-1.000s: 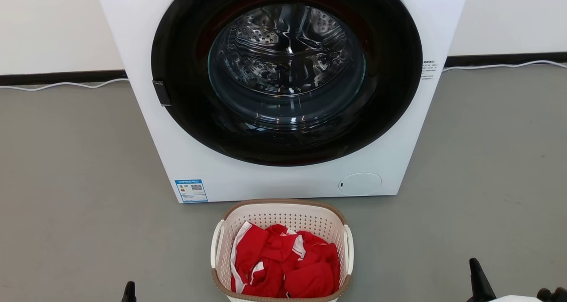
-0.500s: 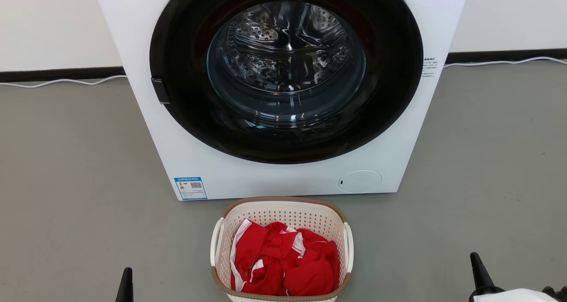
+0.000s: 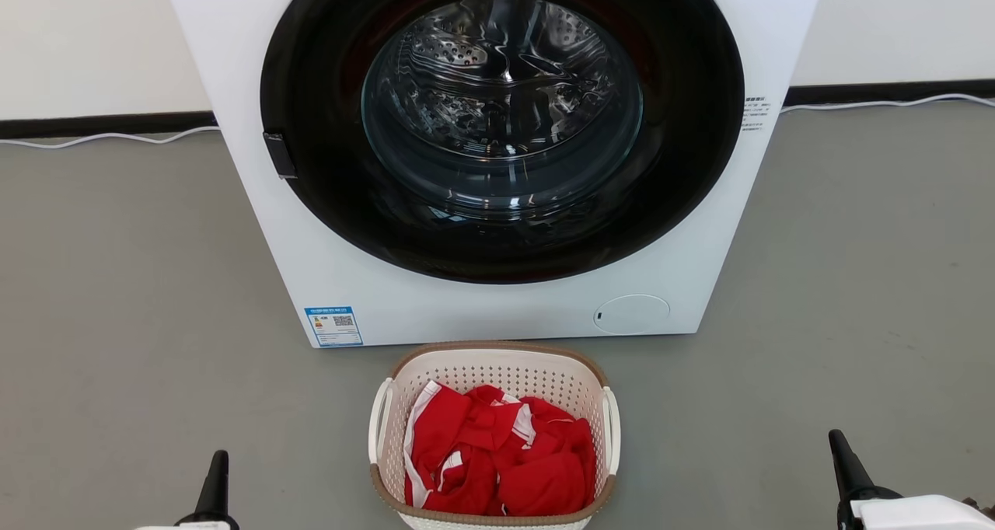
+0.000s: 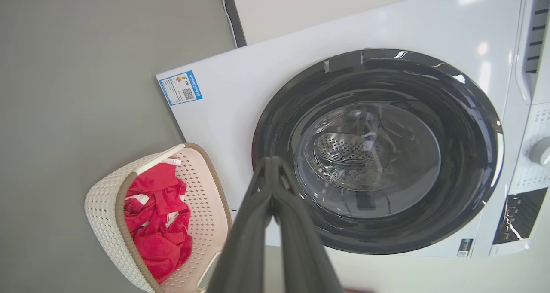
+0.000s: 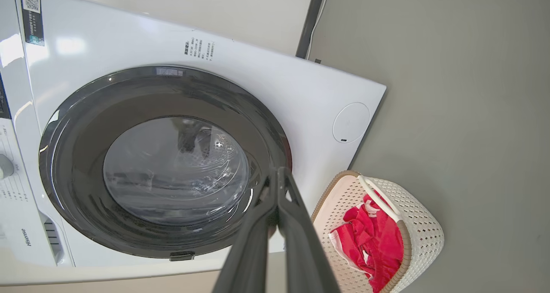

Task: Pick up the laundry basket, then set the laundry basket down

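**Basket sits on the floor in front of the washer; both grippers closed and empty**

A grey floor (image 3: pixel 132 297) runs back to a pale wall with a dark skirting board, and a white cable (image 3: pixel 109 137) lies along its foot. A white washing machine (image 3: pixel 435 312) stands in the middle, its round dark door (image 3: pixel 501 118) closed, with the steel drum visible through the glass.

The laundry basket (image 3: pixel 497 371) stands upright on the floor just in front of the machine, centred below the door and close to the front panel. It is cream, perforated, with a brown rim and a white loop handle on each side. Crumpled red clothes (image 3: pixel 497 460) with white trim lie inside it.

The left gripper (image 3: pixel 218 468) shows at the lower left of the head view and the right gripper (image 3: pixel 841 448) at the lower right. Each is well apart from the basket, with bare floor between. In the wrist views the left gripper (image 4: pixel 271 164) and right gripper (image 5: pixel 279 172) have their fingers pressed together at the tips, holding nothing.

A blue sticker (image 3: pixel 334 326) sits at the machine's lower left corner and a round cap (image 3: pixel 631 314) at its lower right.
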### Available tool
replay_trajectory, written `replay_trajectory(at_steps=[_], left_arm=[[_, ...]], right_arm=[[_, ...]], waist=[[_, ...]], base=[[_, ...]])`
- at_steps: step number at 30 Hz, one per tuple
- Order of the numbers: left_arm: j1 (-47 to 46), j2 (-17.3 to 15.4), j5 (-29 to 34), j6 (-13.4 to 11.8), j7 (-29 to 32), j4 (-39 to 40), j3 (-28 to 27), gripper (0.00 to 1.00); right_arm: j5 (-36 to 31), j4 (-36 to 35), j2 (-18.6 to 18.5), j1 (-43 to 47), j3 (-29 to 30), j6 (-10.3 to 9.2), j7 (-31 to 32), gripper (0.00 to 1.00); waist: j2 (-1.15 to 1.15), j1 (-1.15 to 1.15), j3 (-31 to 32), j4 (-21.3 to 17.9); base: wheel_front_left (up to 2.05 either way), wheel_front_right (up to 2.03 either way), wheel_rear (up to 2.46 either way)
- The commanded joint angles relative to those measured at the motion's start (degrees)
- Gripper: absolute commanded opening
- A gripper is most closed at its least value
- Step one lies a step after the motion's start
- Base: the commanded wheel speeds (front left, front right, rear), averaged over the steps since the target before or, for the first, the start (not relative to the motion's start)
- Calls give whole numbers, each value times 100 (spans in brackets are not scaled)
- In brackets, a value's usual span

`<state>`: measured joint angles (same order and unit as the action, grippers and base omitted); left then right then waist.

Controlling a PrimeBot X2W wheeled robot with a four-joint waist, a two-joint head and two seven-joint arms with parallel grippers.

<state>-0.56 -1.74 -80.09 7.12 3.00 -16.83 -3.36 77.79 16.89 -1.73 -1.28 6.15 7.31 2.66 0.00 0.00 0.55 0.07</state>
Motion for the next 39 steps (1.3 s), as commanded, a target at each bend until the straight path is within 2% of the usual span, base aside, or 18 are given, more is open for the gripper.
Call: replay_trajectory(at_steps=[1,19,39], left_arm=[[-333,-100,-174,31,51,178,-180,0],[-563,-114,-1204,36,348,276,-317,0],[-564,-114,-1208,36,349,277,-317,0]], right_arm=[[202,-192,-96,-317,-73,16,74,0],[1436,-287,-115,-490,34,18,379,0],[1440,-287,-115,-490,34,18,380,0]], waist=[[0,0,-6,-1],[0,0,-73,-7],[0,0,-73,-7]], base=[[0,0,0],[0,0,0],[0,0,0]])
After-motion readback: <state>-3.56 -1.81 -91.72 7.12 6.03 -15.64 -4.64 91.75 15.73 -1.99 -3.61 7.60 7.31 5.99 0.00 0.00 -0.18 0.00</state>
